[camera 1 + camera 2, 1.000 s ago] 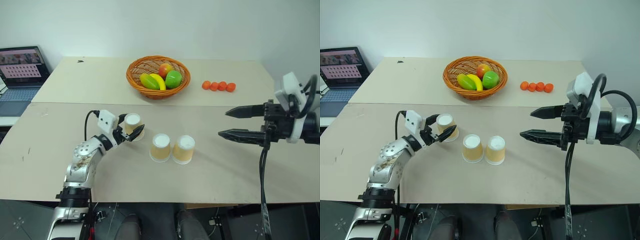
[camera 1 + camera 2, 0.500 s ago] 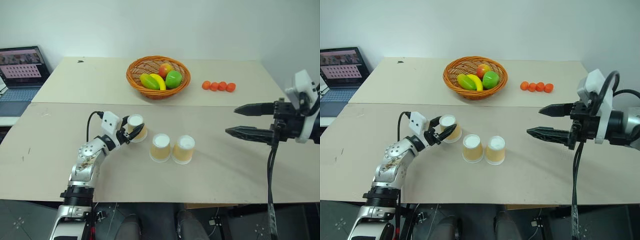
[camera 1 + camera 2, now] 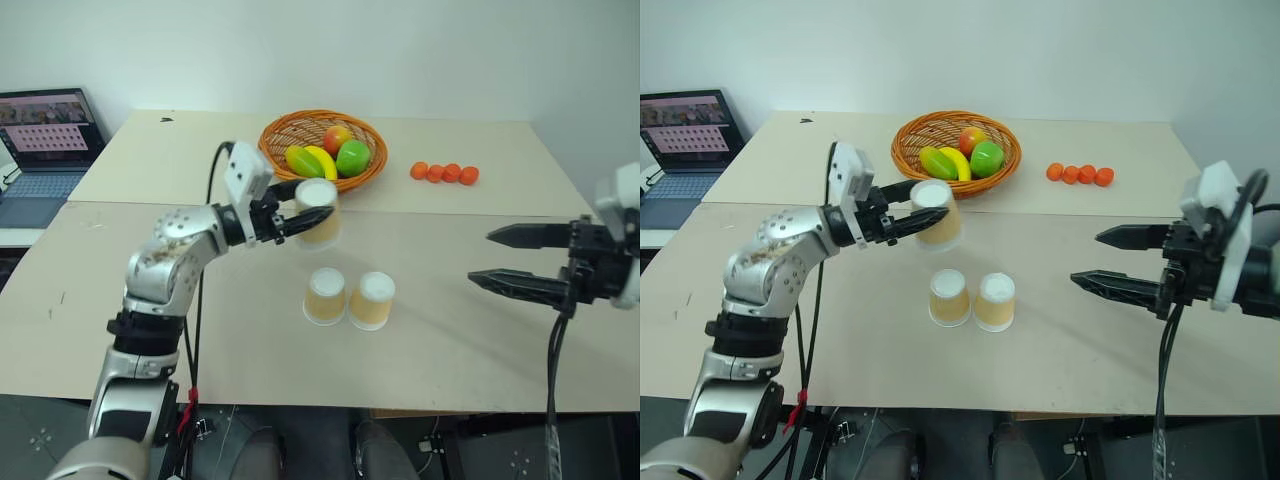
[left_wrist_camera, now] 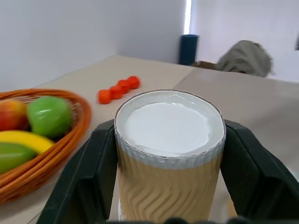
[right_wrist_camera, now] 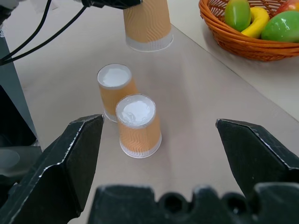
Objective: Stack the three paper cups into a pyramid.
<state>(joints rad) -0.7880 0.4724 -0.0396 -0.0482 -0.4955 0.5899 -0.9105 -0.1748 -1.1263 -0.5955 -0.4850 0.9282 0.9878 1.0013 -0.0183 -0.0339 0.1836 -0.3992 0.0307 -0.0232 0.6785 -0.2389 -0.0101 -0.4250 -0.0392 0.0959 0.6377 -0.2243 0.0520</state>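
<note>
Paper cup (image 3: 318, 212) clamped upside down in left end effector (image 3: 305, 212), above two touching cups (image 3: 348, 298); right end effector (image 3: 500, 258) wide, empty. Risk: off-centre placement topples the pair.

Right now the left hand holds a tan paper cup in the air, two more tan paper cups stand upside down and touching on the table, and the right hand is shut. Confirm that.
One thing is wrong: the right hand is open, its fingers spread wide in the left eye view. The left hand does hold a tan paper cup in the air, and the two other tan paper cups stand upside down, touching, on the beige table.
</note>
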